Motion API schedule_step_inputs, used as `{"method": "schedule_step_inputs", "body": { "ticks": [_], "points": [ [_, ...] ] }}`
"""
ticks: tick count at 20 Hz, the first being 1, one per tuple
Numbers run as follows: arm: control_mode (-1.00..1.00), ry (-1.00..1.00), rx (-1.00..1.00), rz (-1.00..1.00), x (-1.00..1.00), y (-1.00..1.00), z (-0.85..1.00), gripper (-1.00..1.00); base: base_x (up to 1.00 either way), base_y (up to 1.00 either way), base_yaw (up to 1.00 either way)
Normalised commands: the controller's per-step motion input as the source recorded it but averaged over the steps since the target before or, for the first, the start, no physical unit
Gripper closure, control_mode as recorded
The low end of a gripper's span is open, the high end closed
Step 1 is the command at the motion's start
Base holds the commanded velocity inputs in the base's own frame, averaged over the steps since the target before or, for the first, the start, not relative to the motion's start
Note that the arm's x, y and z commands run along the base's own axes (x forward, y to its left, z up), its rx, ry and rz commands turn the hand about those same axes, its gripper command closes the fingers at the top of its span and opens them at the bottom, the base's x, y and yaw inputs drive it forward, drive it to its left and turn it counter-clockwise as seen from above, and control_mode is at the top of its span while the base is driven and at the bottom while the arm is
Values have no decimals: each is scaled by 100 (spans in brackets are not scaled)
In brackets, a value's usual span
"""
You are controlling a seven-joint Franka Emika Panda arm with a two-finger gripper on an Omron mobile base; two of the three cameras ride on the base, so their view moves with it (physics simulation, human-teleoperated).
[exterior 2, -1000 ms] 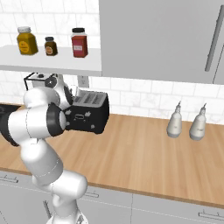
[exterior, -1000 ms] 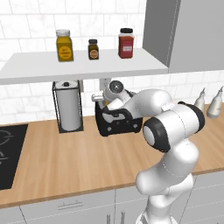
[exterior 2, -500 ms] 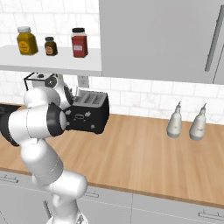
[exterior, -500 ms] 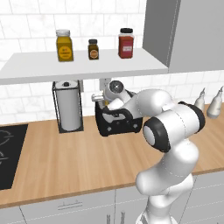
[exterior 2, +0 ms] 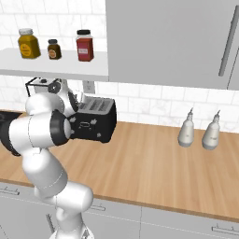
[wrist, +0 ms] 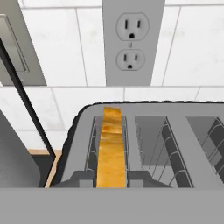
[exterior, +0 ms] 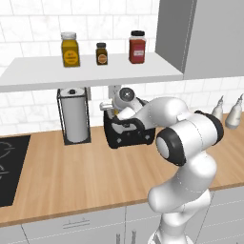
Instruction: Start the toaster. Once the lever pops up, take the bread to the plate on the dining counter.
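Partly hidden toaster [exterior: 129, 133]
Arm covers its top — bread [wrist: 111, 151] bottom edge cut off in hand view.

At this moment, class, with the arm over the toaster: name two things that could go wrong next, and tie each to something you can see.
1. The bread sticks up out of a narrow slot of the toaster; a closing claw may clip the wire guides or slip off the crust.
2. The paper towel holder stands just beside the toaster and the shelf hangs low overhead; a lifting arm could knock either.
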Motion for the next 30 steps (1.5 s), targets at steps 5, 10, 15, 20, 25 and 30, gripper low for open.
{"method": "schedule_step_inputs", "body": {
  "ticks": [5,10,15,20,25,30],
  "points": [
    [-100,-1,0,0,0,0,1,100,0,0,0],
    [-100,0,0,0,0,0,7,100,0,0,0],
    [-100,0,0,0,-3,0,18,100,0,0,0],
    [-100,-4,0,0,-21,0,35,100,0,0,0],
    [-100,-13,0,0,-28,0,39,100,0,0,0],
    [-100,-18,0,0,-44,0,39,100,0,0,0]
  ]
}}
